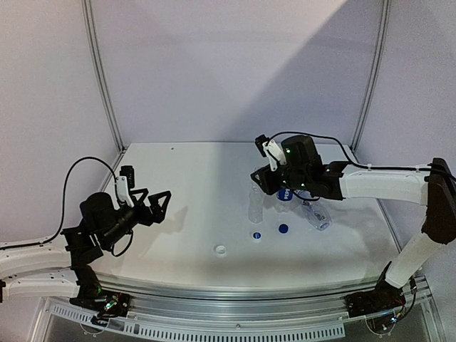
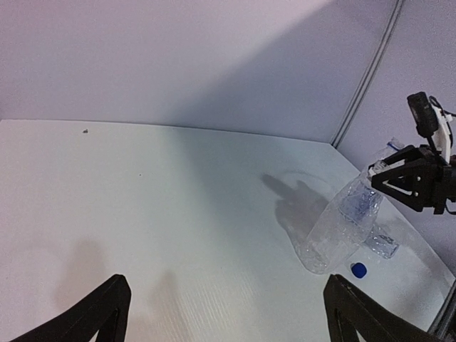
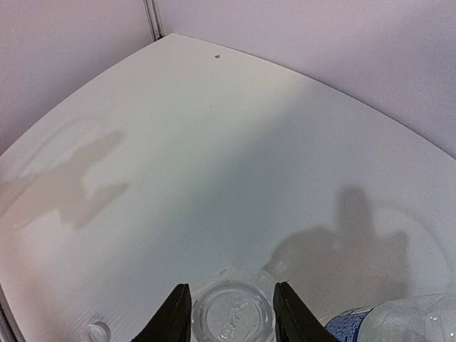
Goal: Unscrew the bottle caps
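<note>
We find the right gripper [image 1: 265, 183] directly over the upright clear bottle [image 3: 233, 318]. In the wrist view the bottle shows end-on, its long axis running straight up toward the camera, with one finger at its 9 o'clock and the other at its 3 o'clock. The fingers stand narrow, close to the bottle's outline. We cannot tell whether they are pressing on it or are just clear of it.

In the overhead view the labelled bottle [image 1: 283, 194] stands just beside the upright one, at its 2 o'clock. A third bottle [image 1: 315, 214] lies on its side on the table [image 1: 192, 178], its long axis running from 11 to 5 o'clock.

The left gripper [image 1: 152, 201] is well apart at 9 o'clock, spread wide and holding nothing. The right arm is plainly the nearer.

Three caps lie loose on the table toward 6 o'clock of the bottles: a blue cap [image 1: 283, 229], a second cap [image 1: 256, 234] and a white cap [image 1: 220, 250]. The upright bottle's neck appears uncapped and its interior clear. We see no liquid in any bottle. We judge the unscrewing done or nearly so, with only a straight upward withdrawal remaining.
</note>
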Robot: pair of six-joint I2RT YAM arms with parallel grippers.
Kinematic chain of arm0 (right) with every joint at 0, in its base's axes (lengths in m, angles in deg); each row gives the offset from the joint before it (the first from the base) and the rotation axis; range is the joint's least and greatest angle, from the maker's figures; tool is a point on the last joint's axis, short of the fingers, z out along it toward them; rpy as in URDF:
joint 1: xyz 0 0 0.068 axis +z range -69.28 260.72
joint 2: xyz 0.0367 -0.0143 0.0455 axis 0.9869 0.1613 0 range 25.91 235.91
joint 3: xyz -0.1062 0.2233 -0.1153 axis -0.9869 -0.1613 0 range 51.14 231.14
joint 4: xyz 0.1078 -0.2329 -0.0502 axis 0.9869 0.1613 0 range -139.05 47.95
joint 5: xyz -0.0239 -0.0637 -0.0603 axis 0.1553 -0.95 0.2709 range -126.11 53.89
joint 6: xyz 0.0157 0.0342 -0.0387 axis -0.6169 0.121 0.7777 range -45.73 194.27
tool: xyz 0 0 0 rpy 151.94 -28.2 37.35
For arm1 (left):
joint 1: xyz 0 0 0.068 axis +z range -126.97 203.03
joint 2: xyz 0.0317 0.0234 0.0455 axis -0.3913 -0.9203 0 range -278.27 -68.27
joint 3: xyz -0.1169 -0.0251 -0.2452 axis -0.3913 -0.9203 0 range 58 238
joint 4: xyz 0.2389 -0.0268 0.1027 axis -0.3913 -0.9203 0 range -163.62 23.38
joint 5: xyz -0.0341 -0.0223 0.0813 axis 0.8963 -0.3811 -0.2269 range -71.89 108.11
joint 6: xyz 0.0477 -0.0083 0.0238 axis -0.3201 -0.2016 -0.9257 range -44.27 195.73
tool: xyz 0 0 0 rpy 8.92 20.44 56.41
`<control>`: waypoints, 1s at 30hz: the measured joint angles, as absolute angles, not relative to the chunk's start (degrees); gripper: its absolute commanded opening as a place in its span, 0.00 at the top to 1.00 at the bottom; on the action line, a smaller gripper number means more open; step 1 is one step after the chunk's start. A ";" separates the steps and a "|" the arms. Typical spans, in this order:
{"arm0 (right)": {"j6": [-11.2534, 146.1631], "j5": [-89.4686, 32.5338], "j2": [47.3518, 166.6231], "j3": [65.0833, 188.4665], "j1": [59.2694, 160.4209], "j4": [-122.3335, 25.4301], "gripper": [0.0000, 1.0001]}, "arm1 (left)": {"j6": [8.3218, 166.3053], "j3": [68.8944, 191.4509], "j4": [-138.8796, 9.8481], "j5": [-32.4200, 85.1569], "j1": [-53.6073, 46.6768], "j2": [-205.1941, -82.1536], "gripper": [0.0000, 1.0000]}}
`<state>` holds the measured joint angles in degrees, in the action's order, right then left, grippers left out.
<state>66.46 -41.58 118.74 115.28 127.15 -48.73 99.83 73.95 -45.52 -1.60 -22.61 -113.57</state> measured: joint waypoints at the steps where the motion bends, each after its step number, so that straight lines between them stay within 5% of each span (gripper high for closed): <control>1: 66.39 -41.58 118.74 115.28 127.15 -48.58 0.57 | 99.83 73.95 -45.52 -1.55 -22.61 -113.54 0.04; 18: 65.54 -41.04 118.72 115.28 127.15 -46.85 0.36 | 99.79 73.95 -45.43 -0.26 -22.59 -113.15 0.05; 23: 65.10 -39.83 117.56 115.28 127.15 -46.33 0.23 | 99.68 73.95 -45.43 -0.13 -22.61 -113.28 0.05; 25: 64.79 -39.38 116.25 115.28 127.15 -46.06 0.03 | 99.48 73.95 -45.43 -0.09 -22.61 -113.37 0.05; 30: 64.40 -38.55 111.47 115.19 127.15 -45.15 0.01 | 98.85 74.14 -45.71 -0.13 -22.61 -114.29 0.01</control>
<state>64.40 -38.55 111.47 115.19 127.15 -45.15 98.85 74.14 -45.71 -0.13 -22.61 -114.29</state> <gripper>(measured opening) 0.986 0.959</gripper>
